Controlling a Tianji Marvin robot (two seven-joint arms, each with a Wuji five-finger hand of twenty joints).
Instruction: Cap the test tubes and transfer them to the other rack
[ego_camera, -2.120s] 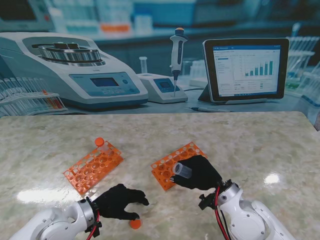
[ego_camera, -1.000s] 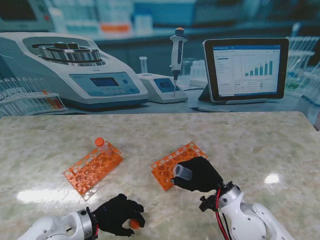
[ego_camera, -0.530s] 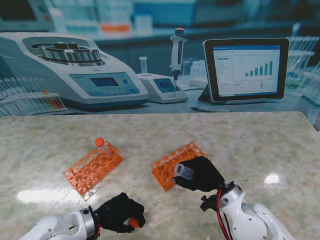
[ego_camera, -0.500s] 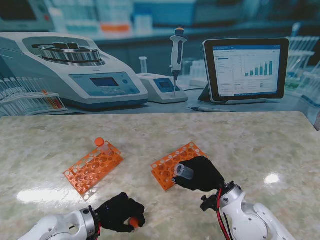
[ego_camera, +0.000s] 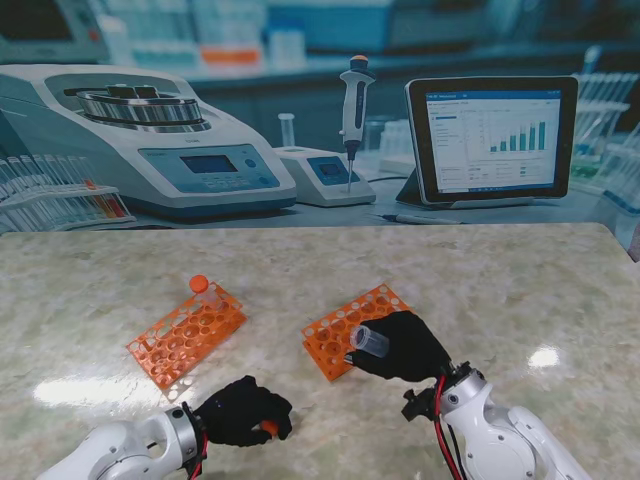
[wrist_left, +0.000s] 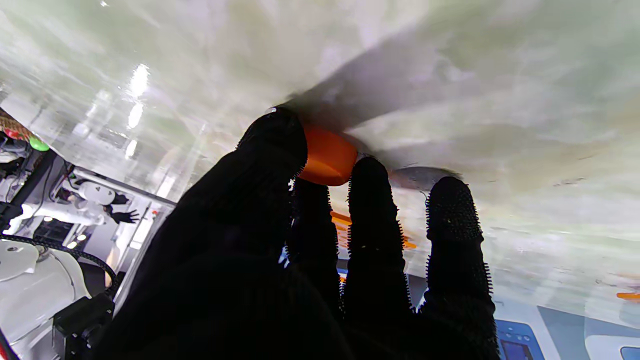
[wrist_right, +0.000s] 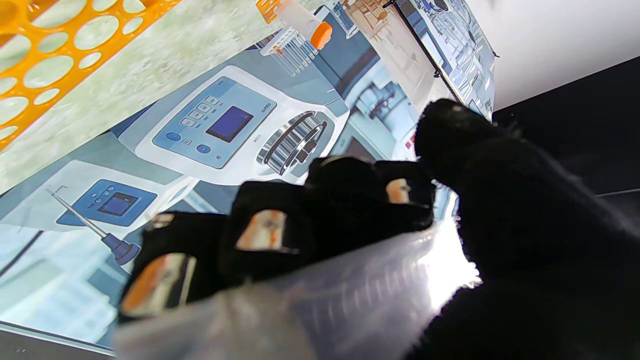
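One orange cap (ego_camera: 268, 430) pinched in left hand (ego_camera: 238, 410) fingertips (wrist_left: 275, 135)

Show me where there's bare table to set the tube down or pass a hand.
Bare marble lies to the right of the right rack, out to the table edge, and all across the far strip beyond both racks. A narrower bare lane runs between the left rack and the right one. It is crowded nearest me: the left hand grips the cap, the right hand holds the tube.
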